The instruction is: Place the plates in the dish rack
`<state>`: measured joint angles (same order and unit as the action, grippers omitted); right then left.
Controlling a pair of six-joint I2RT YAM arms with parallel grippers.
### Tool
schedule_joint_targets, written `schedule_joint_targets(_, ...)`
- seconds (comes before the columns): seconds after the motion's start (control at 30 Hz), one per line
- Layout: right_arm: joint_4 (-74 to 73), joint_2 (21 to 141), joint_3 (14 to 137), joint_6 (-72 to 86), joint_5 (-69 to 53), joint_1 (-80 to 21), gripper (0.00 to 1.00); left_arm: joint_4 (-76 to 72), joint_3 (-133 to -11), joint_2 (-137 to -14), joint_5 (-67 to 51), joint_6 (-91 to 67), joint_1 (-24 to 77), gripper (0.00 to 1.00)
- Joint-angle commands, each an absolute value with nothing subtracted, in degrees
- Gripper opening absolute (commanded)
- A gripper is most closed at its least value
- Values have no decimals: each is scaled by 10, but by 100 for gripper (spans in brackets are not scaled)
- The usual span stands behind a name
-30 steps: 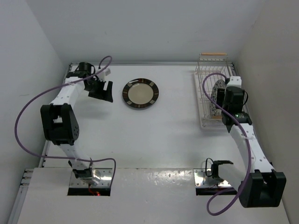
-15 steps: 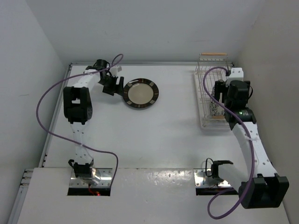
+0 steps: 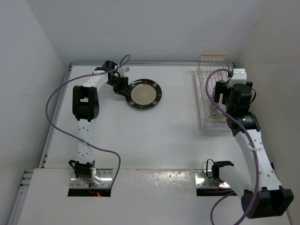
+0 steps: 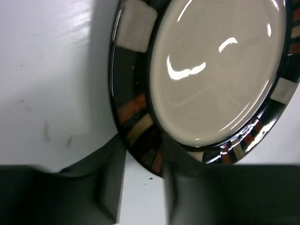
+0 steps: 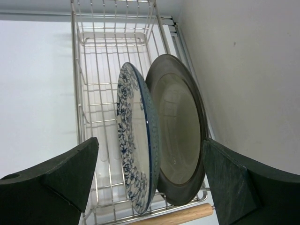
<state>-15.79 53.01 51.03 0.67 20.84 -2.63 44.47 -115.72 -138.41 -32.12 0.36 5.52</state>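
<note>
Striped plate (image 3: 146, 93) lies flat on the table (image 3: 164, 136), mid-left and well apart from the rack (image 3: 213, 70); it is the one plate not yet loaded; the rack stands at the far right, against the wall. Right wrist view: blue plate (image 5: 133, 154) and grey-rimmed plate (image 5: 180, 140) both stand on edge inside the rack, side by side at its near end, the grey one nearer the wall; whether they touch I cannot tell. Judged progress: two of three done; left to do are the lift, the carry across and the slotting of the striped plate. Left gripper (image 4: 143, 173) is at that plate's near-left rim; one finger sits on each side of the rim edge, which passes between them; a strip of table shows in the gap, so I cannot tell whether the pinch is made or the jaws are only part-way in. Right gripper (image 5: 145, 178) hangs spread wide, holding nothing, both racked plates clear beyond its fingers. Against a second ago: the left gripper stood apart to the left of the striped plate and has since reached its rim; the plate sits slightly further right; the right arm lay low over the rack at the blue plate and has since drawn back with its jaws wider.
</note>
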Motion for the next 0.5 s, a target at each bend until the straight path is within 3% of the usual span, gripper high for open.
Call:
schedule_joint_targets(0.0,-156,524,519,30,205,-37,89,455,-1150,-1428,-352,2,80,31)
schedule_joint_targets(0.1,-168,527,526,43,192,-54,89,455,-1130,-1413,-352,7,85,0)
schedule_joint_targets(0.3,-204,558,524,55,4,-96,89,469,-1085,-1308,-390,98,85,0)
schedule_joint_targets(0.33,-203,562,521,62,-90,-103,89,482,-1079,-1286,-395,119,91,0)
schedule_joint_targets(0.47,-139,625,477,121,-200,-158,87,505,-1028,-1162,-419,229,119,0)
